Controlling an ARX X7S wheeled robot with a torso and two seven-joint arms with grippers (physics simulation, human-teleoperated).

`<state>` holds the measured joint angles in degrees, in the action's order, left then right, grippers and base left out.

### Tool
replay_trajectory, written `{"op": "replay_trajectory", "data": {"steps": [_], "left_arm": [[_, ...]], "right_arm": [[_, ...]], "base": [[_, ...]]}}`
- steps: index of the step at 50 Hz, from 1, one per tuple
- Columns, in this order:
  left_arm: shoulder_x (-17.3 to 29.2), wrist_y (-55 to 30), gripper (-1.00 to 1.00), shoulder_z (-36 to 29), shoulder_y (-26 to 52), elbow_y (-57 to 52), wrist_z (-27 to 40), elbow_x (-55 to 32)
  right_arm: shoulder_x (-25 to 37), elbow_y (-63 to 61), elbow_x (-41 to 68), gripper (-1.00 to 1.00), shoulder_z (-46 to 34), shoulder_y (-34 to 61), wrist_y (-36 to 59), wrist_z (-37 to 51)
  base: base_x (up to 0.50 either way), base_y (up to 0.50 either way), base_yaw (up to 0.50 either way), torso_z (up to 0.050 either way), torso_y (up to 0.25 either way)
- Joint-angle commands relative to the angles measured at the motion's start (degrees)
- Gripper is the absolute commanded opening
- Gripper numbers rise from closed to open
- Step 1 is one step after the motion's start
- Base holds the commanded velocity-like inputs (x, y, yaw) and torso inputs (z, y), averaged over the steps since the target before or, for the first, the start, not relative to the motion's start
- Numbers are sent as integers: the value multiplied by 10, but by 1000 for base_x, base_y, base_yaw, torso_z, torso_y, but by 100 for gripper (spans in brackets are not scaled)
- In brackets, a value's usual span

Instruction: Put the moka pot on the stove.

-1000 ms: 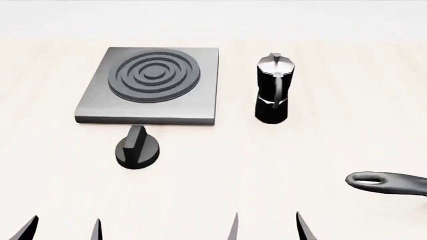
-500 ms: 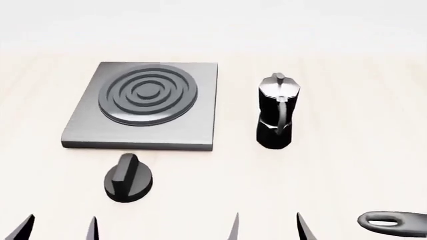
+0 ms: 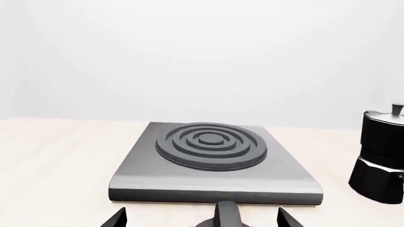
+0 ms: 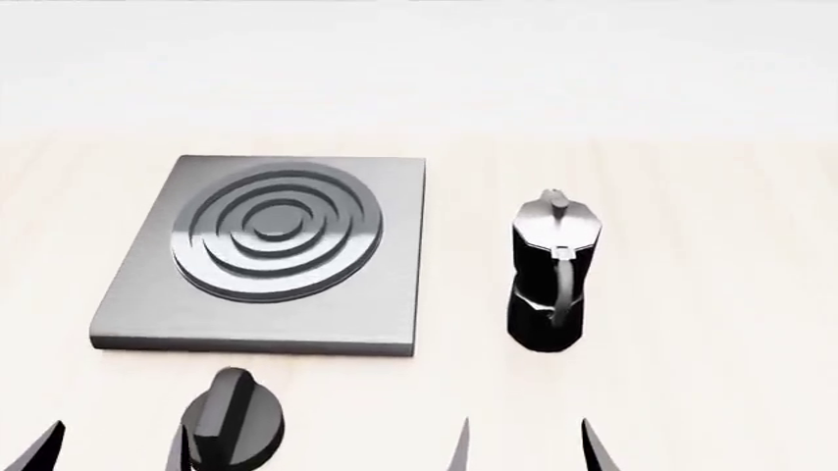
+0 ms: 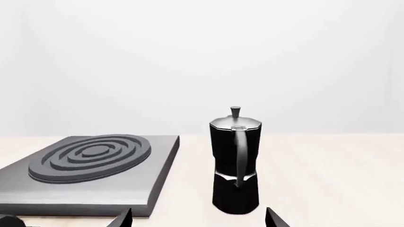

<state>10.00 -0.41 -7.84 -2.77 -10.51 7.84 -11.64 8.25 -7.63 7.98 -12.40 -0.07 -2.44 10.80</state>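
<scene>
The black moka pot (image 4: 550, 280) stands upright on the light table, just right of the stove (image 4: 157, 314), its handle facing me. It also shows in the right wrist view (image 5: 235, 163) and at the edge of the left wrist view (image 3: 382, 163). The stove is a grey square slab with raised rings (image 3: 211, 142) and also shows in the right wrist view (image 5: 88, 163). My left gripper (image 4: 116, 449) is open and empty near the front edge. My right gripper (image 4: 524, 446) is open and empty, in front of the pot and apart from it. In the wrist views the left gripper (image 3: 200, 220) and the right gripper (image 5: 197, 218) show spread fingertips.
A round black knob with a ridge (image 4: 234, 422) stands in front of the stove, between the left gripper's fingers in the left wrist view (image 3: 228, 216). The pale table (image 4: 720, 324) stretches to the right of the pot.
The head view has tilted or moved forward: stove, pot and knob slid down the picture. The long pan handle at the right has left the view. Both grippers stay open.
</scene>
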Motion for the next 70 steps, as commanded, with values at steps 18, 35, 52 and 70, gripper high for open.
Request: {"op": "replay_trajectory", "data": {"steps": [18,35,52,70], "left_arm": [[9,8,100,-9,-1,3,9,-7],[14,7,100,-14,0,0,14,-11],[20,7,100,-19,-1,-5,22,-16],[27,10,100,-27,0,-5,29,-22]], "right_arm": [[9,3,8,100,-12,3,-4,13],[18,-8,4,100,-19,1,-3,24],[22,-18,-4,100,-36,3,0,29],[25,-14,4,100,-39,3,-8,35]], "base": [[255,0,0,0,0],[164,0,0,0,0],[0,87,0,0,0],[0,226,0,0,0]]}}
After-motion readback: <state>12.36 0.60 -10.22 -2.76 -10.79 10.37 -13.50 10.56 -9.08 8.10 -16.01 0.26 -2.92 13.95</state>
